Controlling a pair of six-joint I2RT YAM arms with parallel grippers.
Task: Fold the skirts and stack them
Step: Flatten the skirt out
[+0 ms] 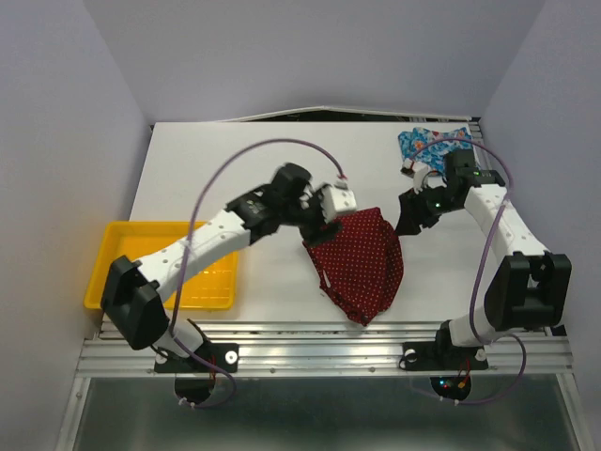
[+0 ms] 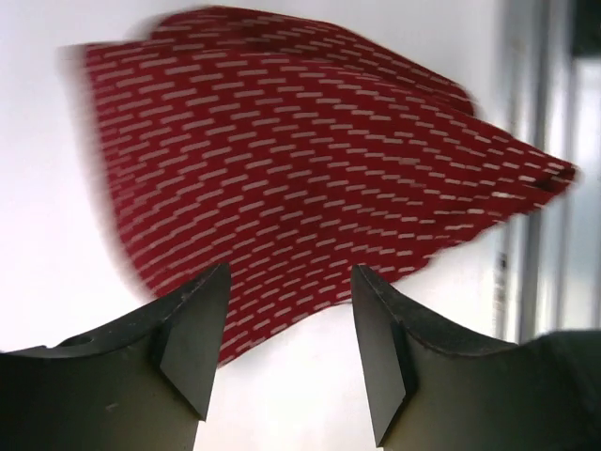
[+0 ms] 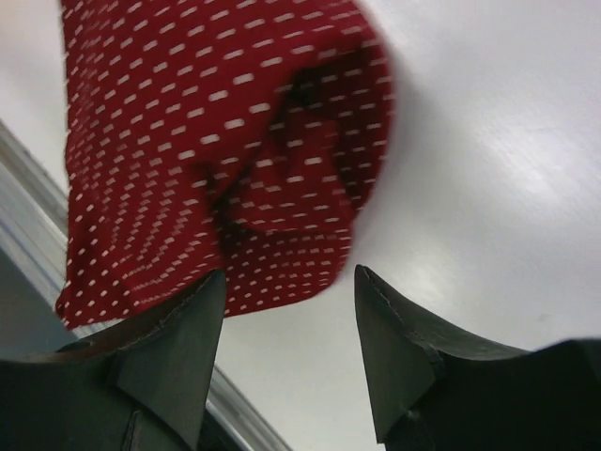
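The left claw point(image 2: 291, 274) and right claw point(image 3: 289, 274) are seen spread, empty; the red skirt point(image 1: 357, 263) is found bunched near the counter's point(image 1: 235, 169) front edge and could be dragged off if snagged

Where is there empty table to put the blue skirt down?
The biggest bare patch of table is at the back, between the far edge, the left arm and the blue skirt. A smaller one lies near the front, between the red skirt and the right arm. The middle is crowded: left gripper, right gripper, red skirt.
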